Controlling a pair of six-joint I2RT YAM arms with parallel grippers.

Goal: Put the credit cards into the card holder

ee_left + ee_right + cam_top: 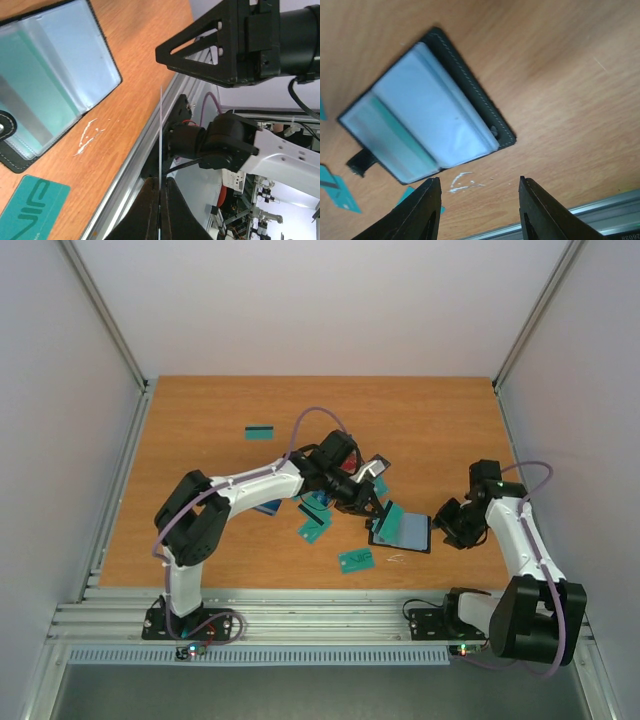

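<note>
The black card holder [408, 534] lies open on the table, its teal-grey sleeves facing up. My left gripper [377, 511] is shut on a teal credit card [392, 517] and holds it just above the holder's left edge. In the left wrist view the gripper [161, 183] pinches the card [161, 130] edge-on, with the holder [50, 75] at upper left. My right gripper [447, 525] is open and empty beside the holder's right edge. In the right wrist view it [480, 200] hovers near the holder [425, 125].
Loose teal cards lie left of the holder [313, 528], in front of it [356, 560] and far back [260, 432]. A blue card [268, 507] lies under the left arm. A metal rail [300, 615] runs along the near edge. White scratch marks [462, 182] are in front of the holder.
</note>
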